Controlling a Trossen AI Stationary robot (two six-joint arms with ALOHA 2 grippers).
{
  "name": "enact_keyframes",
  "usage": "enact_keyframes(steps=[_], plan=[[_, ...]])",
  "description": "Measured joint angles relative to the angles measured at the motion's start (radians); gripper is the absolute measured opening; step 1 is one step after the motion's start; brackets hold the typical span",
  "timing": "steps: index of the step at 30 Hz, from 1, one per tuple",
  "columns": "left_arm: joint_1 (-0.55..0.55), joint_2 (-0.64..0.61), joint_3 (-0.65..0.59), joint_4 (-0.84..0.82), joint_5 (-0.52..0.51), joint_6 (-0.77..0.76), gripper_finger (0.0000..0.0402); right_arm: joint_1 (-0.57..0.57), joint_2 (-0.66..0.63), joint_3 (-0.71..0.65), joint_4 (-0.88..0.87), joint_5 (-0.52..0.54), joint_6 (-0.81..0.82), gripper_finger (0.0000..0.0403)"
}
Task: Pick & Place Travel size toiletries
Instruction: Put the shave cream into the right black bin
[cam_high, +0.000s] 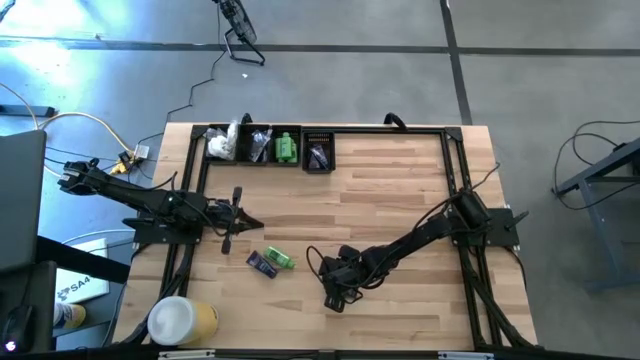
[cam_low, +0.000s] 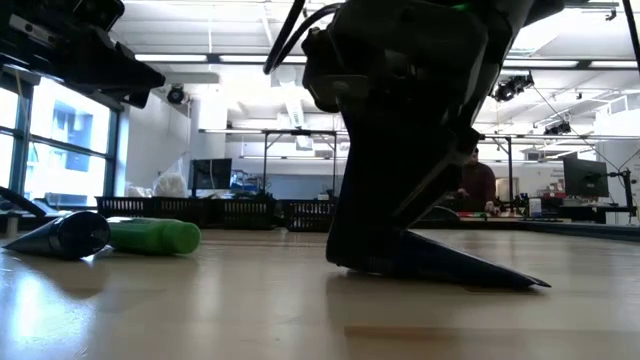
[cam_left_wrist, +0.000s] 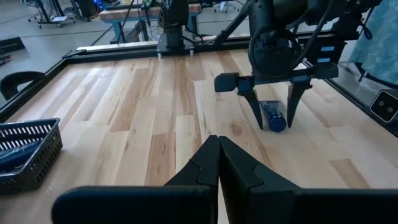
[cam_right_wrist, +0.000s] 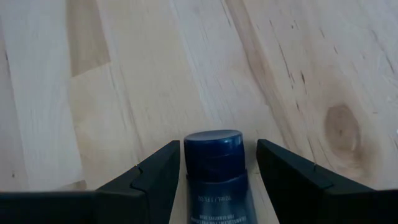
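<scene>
Dark blue capped tube (cam_right_wrist: 214, 171) lies flat on the table (cam_high: 400, 190), between the spread fingers (cam_right_wrist: 155, 174) of the right gripper (cam_high: 335, 297), tips down at the wood. Green bottle (cam_high: 279, 260) beside another dark blue tube lies just ahead of the left gripper (cam_high: 238, 225), fingers pressed together.

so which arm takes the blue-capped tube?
Right. Its open hand already straddles the dark blue-capped tube on the wooden table, one finger each side. The left hand is shut and farther off.
</scene>
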Motion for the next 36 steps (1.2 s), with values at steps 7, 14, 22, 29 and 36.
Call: enact_keyframes(steps=[7,14,22,29,36], plan=[[0.000,0.000,0.000,0.000,0.000,0.000,0.0000,0.000,0.000,0.000,-0.002,0.013,0.000,0.0184],[0.000,0.000,0.000,0.000,0.000,0.000,0.0000,0.000,0.000,-0.001,0.000,0.014,0.000,0.0136],[0.000,0.000,0.000,0.000,0.000,0.000,0.0000,0.000,0.000,-0.001,0.001,0.009,0.000,0.0145],[0.000,0.000,0.000,0.000,0.000,0.000,0.0000,0.000,0.000,-0.001,0.001,0.001,0.000,0.0126],[0.000,0.000,0.000,0.000,0.000,0.000,0.0000,-0.001,0.000,-0.001,0.003,-0.011,0.023,0.0152]])
